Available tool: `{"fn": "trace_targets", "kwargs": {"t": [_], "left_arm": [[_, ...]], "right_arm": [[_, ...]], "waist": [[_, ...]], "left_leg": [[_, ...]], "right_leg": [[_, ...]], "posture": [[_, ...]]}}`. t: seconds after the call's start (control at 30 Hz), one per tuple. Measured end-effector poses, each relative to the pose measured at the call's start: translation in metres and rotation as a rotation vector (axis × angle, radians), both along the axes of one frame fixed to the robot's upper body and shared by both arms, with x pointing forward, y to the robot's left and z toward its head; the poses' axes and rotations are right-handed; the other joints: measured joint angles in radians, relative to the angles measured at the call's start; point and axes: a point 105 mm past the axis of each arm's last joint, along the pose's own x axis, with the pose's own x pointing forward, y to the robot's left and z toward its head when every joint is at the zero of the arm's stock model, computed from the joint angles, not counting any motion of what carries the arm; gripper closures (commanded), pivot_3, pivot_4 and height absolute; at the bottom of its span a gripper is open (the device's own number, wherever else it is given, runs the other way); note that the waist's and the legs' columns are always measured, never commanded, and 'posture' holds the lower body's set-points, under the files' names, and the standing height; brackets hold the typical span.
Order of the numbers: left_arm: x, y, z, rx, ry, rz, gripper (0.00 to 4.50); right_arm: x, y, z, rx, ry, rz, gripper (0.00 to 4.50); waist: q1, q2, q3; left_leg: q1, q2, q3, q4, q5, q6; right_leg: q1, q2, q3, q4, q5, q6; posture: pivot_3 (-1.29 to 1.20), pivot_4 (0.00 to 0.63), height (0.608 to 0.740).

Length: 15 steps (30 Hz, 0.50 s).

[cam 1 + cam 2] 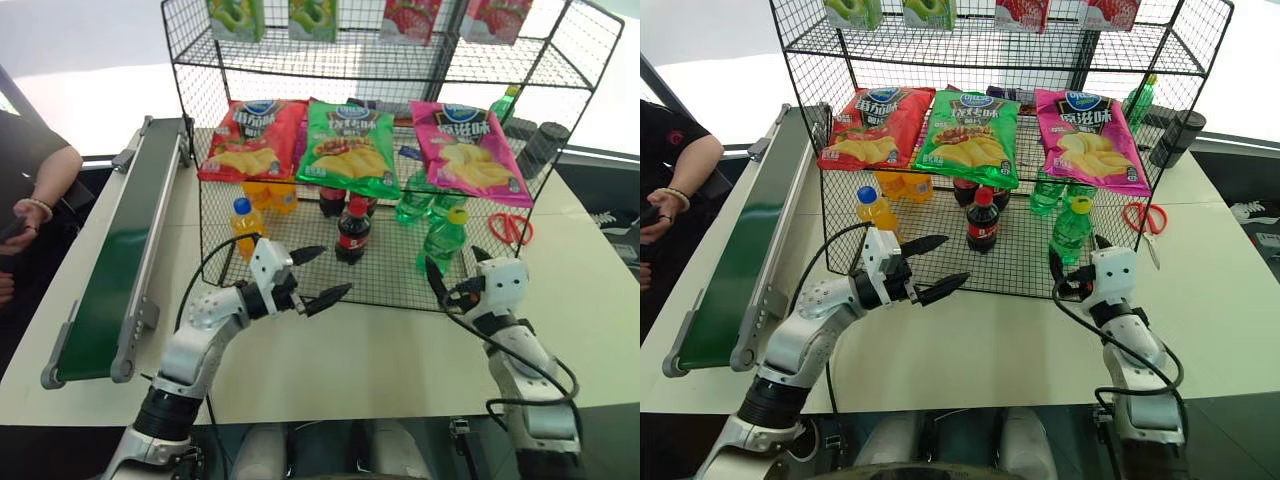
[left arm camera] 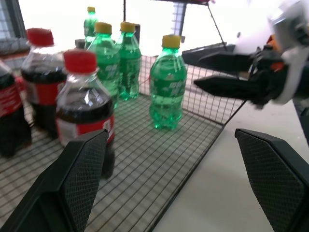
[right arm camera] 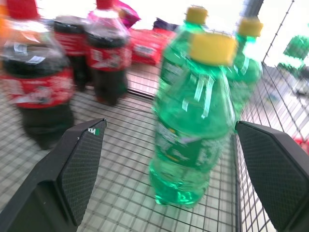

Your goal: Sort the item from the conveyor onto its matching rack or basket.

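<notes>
Bottle point(image 1: 443, 240) of clear-green soda with a yellow cap stands upright on the flat mesh bottom tray of the black wire rack point(image 1: 390, 290), near the tray's front right corner. Nothing grips it. Further green bottles point(image 1: 415, 200) stand behind it, deeper in the tray.

The right gripper point(image 3: 169, 169) sits just in front of that corner of the rack, above the tabletop point(image 1: 380, 350), with its fingers point(image 3: 72, 169) spread wide and holding nothing; in the right wrist view the green bottle stands between the two fingers but a little beyond them, apart from both.

The left gripper point(image 1: 318, 275) hangs above the tabletop at the tray's front edge, left of centre, its black fingers point(image 1: 330, 297) likewise spread wide and empty. It points across toward the right gripper.

Also on the tray stand a cola bottle point(image 1: 352, 230) with a red cap near the middle front, more cola bottles behind it, and an orange drink bottle point(image 1: 245, 225) with a blue cap to the left. Three crisp bags, red point(image 1: 250, 140), green point(image 1: 350, 148) and pink point(image 1: 465, 152), lean on the shelf above the bottles.

The dark-green conveyor point(image 1: 120, 250) runs along the left side of the tabletop, beside the rack. A person's hand point(image 1: 25, 225) rests left of the belt. Red scissors point(image 1: 512, 228) lie on the tabletop to the right of the rack.
</notes>
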Motion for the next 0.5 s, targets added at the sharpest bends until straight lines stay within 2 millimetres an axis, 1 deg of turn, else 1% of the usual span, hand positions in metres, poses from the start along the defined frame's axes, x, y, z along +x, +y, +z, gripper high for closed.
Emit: {"fn": "trace_targets", "kwargs": {"t": [0.1,0.17,0.27,0.33,0.4,0.5], "left_arm": [[0.002,0.033,-0.005,0.055,0.019,0.096,0.0],[0.0,0.051,-0.01,0.091,0.03,0.14,0.0],[-0.004,0.075,-0.015,0.144,0.046,0.198,0.0],[-0.007,0.093,-0.018,0.178,0.049,0.242,0.0],[-0.01,0.107,-0.019,0.196,0.052,0.277,0.0],[-0.013,0.114,-0.025,0.203,0.059,0.301,0.0]], "right_arm": [[-0.015,-0.001,0.006,-0.014,0.024,0.082,0.05],[-0.023,-0.006,0.006,-0.018,0.05,0.113,0.05],[-0.034,-0.023,0.009,-0.018,0.089,0.142,0.05],[-0.046,-0.035,0.011,-0.019,0.122,0.17,0.05],[-0.055,-0.042,0.011,-0.02,0.154,0.199,0.05],[-0.061,-0.047,0.01,-0.014,0.18,0.226,0.05]], "waist": [[0.002,0.0,0.0],[0.004,0.0,0.0],[0.006,-0.001,0.0],[0.005,-0.001,0.0],[0.004,-0.001,0.0],[0.004,-0.001,0.0]], "left_leg": [[0.0,0.0,0.0,0.0,0.0,0.0],[0.0,0.0,0.0,0.0,0.0,0.0],[0.0,0.0,0.0,0.0,0.0,0.0],[0.0,0.0,0.0,0.0,0.0,0.001],[0.0,0.0,0.0,0.0,0.0,0.001],[0.001,0.0,0.0,0.0,0.0,0.001]], "right_leg": [[0.0,0.0,0.0,0.0,0.0,0.0],[0.001,-0.001,0.0,-0.001,0.0,0.0],[0.001,-0.001,0.0,-0.001,0.0,0.0],[0.001,-0.001,0.0,-0.001,0.0,0.0],[0.001,-0.001,0.0,-0.001,0.0,0.0],[0.001,-0.002,0.0,-0.001,0.0,0.0]], "posture": [[0.0,0.15,0.729],[0.0,0.15,0.729],[0.0,0.15,0.729],[0.0,0.15,0.729],[0.0,0.15,0.729],[0.0,0.15,0.729]]}}
